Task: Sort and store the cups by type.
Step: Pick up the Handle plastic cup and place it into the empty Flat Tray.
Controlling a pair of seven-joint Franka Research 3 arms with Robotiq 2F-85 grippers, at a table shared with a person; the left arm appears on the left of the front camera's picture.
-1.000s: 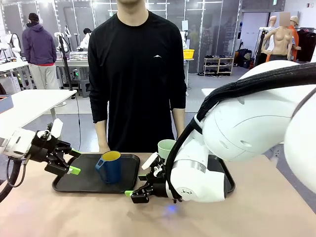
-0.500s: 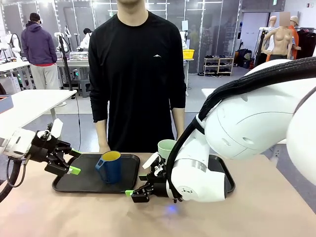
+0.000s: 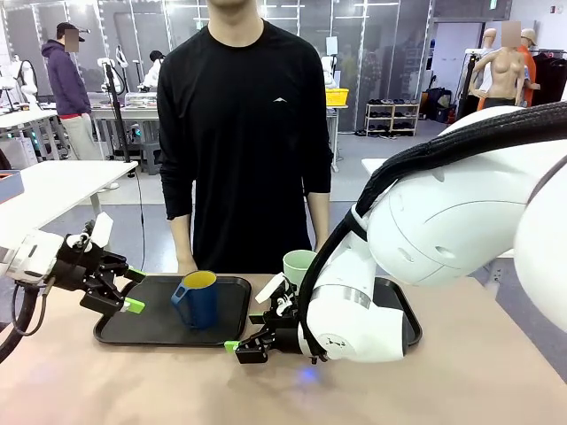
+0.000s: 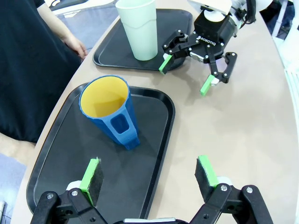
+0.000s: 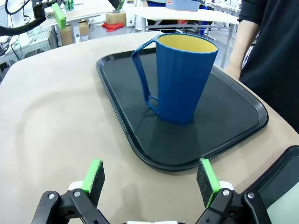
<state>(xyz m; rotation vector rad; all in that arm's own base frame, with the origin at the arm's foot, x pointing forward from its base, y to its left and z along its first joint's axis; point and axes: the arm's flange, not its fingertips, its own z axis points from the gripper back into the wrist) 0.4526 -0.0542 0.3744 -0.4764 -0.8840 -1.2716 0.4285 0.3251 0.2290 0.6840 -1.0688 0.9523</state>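
Right, I am looking at two black trays side by side on the tan table (image 3: 106,390). The blue mug (image 3: 198,299) is standing upright on the left tray (image 3: 124,328), handle toward my side, yellow inside showing. The mint tumbler (image 4: 137,28) is standing upright on the right tray (image 4: 180,18), near its far end.

The left gripper (image 3: 131,289) is hovering over the left tray's outer end, jaws spread wide and holding nothing; the mug is sitting a little beyond its pads (image 4: 92,179) in the left wrist view. The right gripper (image 3: 241,335) is hanging low over bare table just in front of the gap between the trays, jaws also fully apart and empty. The person (image 3: 244,133) is standing at the far edge, one hand (image 4: 74,45) resting by the trays.

My read: each cup is already sitting on its own tray, so the sorting step looks done or nearly so, and both arms are idling clear. If anything is left, the next move is calling for a clean retreat upward, without clipping the tray rims or nudging the mug's handle (image 5: 142,77).
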